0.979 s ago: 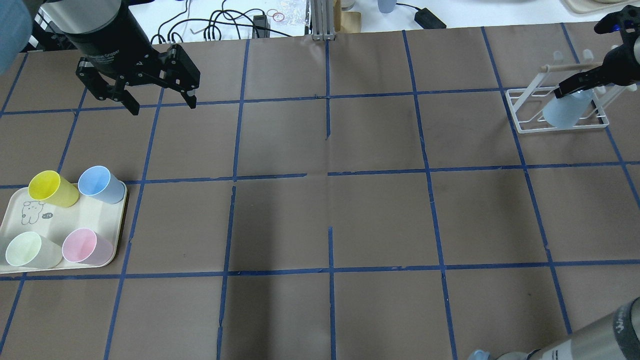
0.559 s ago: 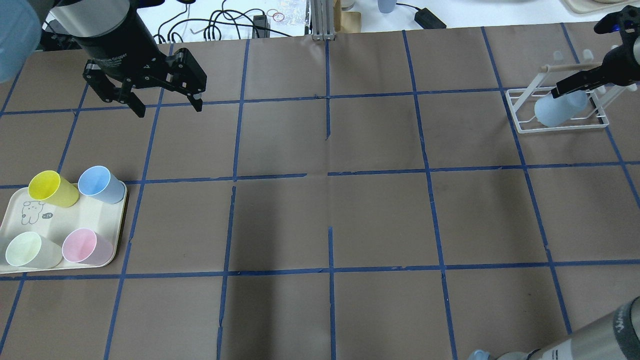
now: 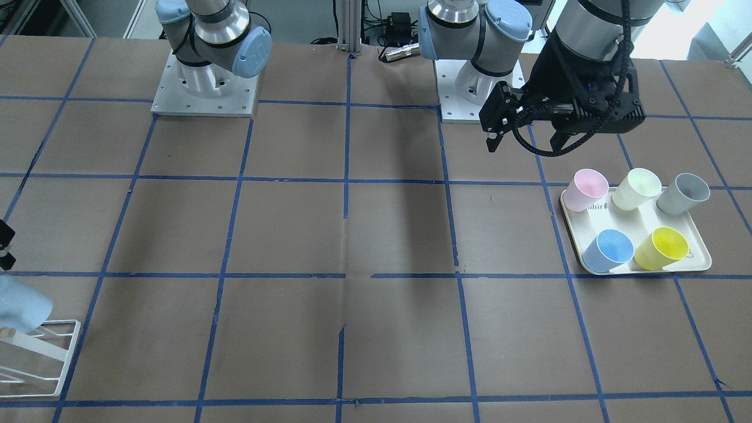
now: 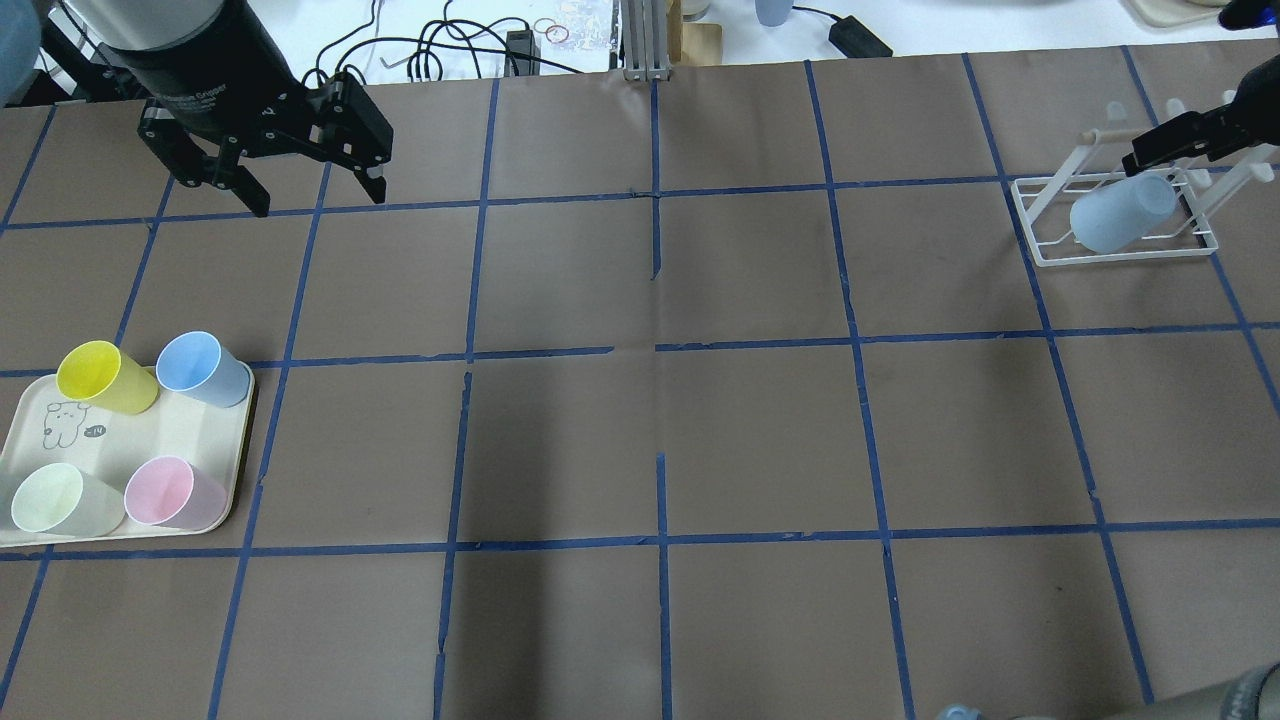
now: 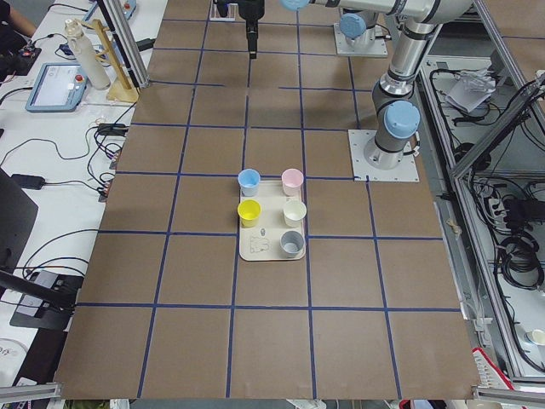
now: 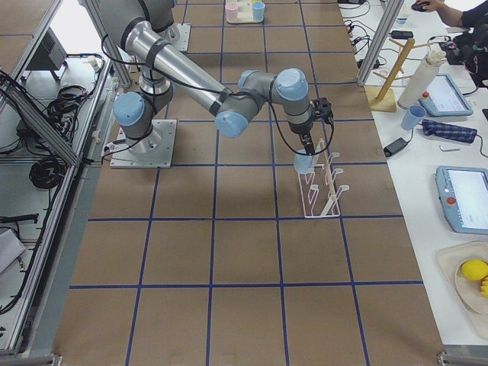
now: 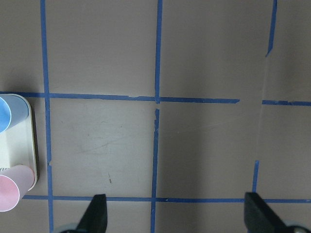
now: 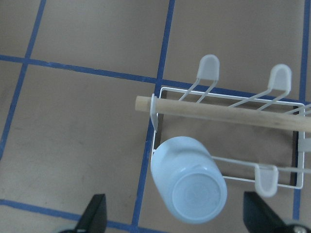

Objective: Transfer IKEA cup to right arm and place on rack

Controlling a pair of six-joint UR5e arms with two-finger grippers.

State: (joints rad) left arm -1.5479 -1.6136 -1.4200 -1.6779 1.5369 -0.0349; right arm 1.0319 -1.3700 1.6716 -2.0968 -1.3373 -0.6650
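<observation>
The pale blue IKEA cup (image 4: 1118, 212) rests bottom-up and tilted on the white wire rack (image 4: 1040, 215) at the table's far right. In the right wrist view the cup's base (image 8: 189, 180) faces the camera, below the rack's wooden bar (image 8: 228, 114). My right gripper (image 4: 1152, 155) hangs just above the cup. It is open, with its fingertips (image 8: 97, 213) wide apart and clear of the cup. My left gripper (image 4: 318, 195) is open and empty, high over the far left of the table. The left wrist view shows nothing between its fingertips (image 7: 97, 213).
A cream tray (image 4: 205, 430) at the left front holds a yellow cup (image 4: 100, 375), a deeper-blue cup (image 4: 200, 365), a green cup (image 4: 55, 498) and a pink cup (image 4: 170, 492). A grey cup (image 3: 684, 194) also stands on it. Cables lie beyond the table's far edge.
My right gripper has let go of the cup and drawn up and back. The cup now rests on the rack. My left gripper has shifted slightly left and back.
</observation>
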